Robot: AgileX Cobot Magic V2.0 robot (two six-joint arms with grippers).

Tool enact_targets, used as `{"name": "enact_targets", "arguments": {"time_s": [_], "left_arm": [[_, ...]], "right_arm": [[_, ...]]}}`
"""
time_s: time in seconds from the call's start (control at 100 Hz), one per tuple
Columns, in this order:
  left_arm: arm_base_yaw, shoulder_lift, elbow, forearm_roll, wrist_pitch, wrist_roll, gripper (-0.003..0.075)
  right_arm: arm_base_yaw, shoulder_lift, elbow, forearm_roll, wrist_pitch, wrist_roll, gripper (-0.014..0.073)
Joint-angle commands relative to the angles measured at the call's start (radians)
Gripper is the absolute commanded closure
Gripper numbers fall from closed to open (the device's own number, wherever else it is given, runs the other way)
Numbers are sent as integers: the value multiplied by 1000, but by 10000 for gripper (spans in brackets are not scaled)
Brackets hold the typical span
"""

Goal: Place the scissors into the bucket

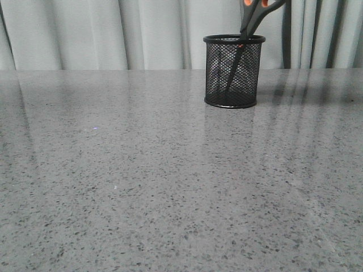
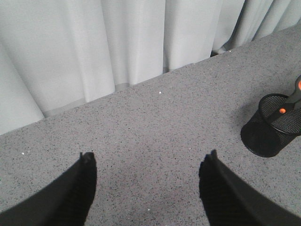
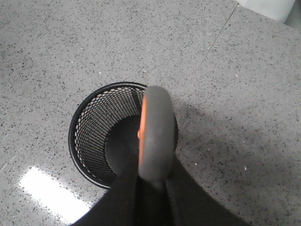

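Note:
The black wire-mesh bucket [image 1: 233,72] stands upright at the back of the grey table, right of centre. The scissors [image 1: 245,42] stand tilted in it, blades down inside the mesh, grey handles with orange lining above the rim, running out of the top of the front view. In the right wrist view my right gripper [image 3: 153,181] is shut on the scissors' grey handle [image 3: 155,136] directly above the bucket [image 3: 89,136]. In the left wrist view my left gripper [image 2: 148,162] is open and empty over bare table, with the bucket [image 2: 268,132] and the scissors [image 2: 294,96] off to one side.
Pale curtains [image 1: 113,34] hang behind the table's far edge. The speckled grey tabletop [image 1: 170,187] stretches from the bucket to the front. Neither arm shows in the front view.

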Motion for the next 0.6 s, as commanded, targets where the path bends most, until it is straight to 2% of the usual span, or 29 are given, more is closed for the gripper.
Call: {"name": "enact_targets", "arguments": {"time_s": [0.0,0.09,0.15,0.44,0.51,0.59], "left_arm": [[1,-40,-30,-56,-53,-4,281],[1,-40,-30,-56,-53,-4,281],[1,-40,-30,-56,-53,-4,281],[1,-69,-30,-54,-56,-4,293],[1,-84,-30,-52,-67,-2,346],[1,-102,-30,-46,-81,8,451]], "right_arm": [[0,-38,-31,11,-32,1,482],[-4,-42,-34,11,-32,1,343],[-11,-42,-50,11,-22,1,287],[-120,-67,-192,11,55,40,281],[-154,-94,-197,17,57,46,281],[-186,-130,-197,28,57,69,281]]}}
